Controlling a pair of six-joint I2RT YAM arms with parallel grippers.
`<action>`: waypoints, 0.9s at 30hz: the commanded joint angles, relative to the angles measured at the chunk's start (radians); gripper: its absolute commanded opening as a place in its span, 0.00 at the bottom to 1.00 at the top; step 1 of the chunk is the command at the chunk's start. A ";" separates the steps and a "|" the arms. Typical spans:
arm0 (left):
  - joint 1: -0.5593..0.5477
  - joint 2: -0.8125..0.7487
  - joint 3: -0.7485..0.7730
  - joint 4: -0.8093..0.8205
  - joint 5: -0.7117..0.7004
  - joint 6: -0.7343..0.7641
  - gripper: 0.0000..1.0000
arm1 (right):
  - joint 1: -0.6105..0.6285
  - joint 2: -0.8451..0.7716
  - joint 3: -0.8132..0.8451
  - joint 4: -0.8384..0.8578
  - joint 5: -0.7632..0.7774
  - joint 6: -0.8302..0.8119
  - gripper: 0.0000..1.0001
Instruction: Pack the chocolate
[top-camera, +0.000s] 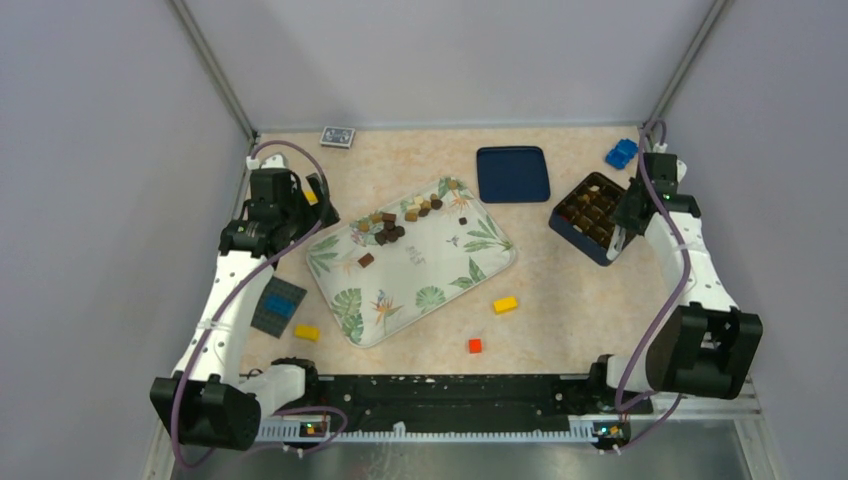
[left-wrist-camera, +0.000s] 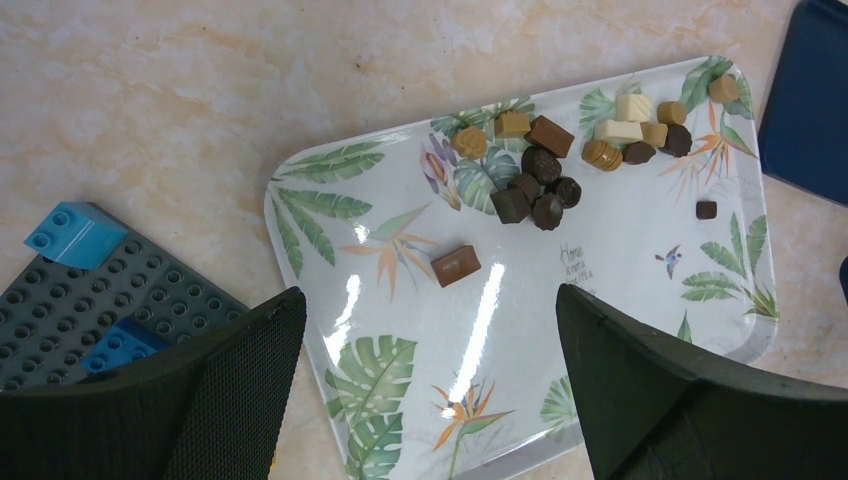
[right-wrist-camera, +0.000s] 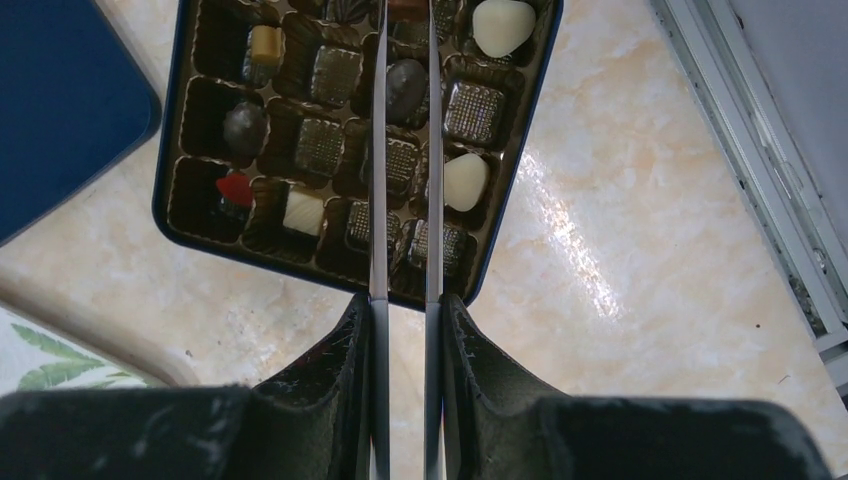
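Several chocolate pieces (top-camera: 400, 215), dark, light brown and cream, lie in a loose cluster at the far side of the leaf-print tray (top-camera: 440, 280); the left wrist view shows them (left-wrist-camera: 545, 190) and one brown square (left-wrist-camera: 455, 265) apart. My left gripper (top-camera: 318, 205) is open and empty above the tray's left end (left-wrist-camera: 430, 300). My right gripper (top-camera: 630, 215) is shut on metal tweezers (right-wrist-camera: 378, 150), whose two blades reach over the open chocolate box (right-wrist-camera: 330, 150). The box holds several pieces in its cells. The blade tips run out of view.
The box's dark blue lid (top-camera: 512, 173) lies between tray and box. A grey baseplate (top-camera: 278, 305) with blue bricks sits left of the tray. Loose bricks: yellow (top-camera: 505, 305), yellow (top-camera: 306, 332), red (top-camera: 475, 346), blue (top-camera: 621, 153). A card pack (top-camera: 337, 137) lies at the back.
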 joint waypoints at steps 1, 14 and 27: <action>0.006 -0.001 0.026 0.039 0.008 0.012 0.99 | -0.020 0.017 0.036 0.071 0.018 -0.004 0.00; 0.006 0.006 0.028 0.041 0.014 0.008 0.99 | -0.027 0.043 -0.010 0.104 0.011 -0.012 0.21; 0.006 -0.005 0.023 0.037 0.010 0.005 0.99 | -0.028 0.019 -0.017 0.098 -0.011 -0.013 0.26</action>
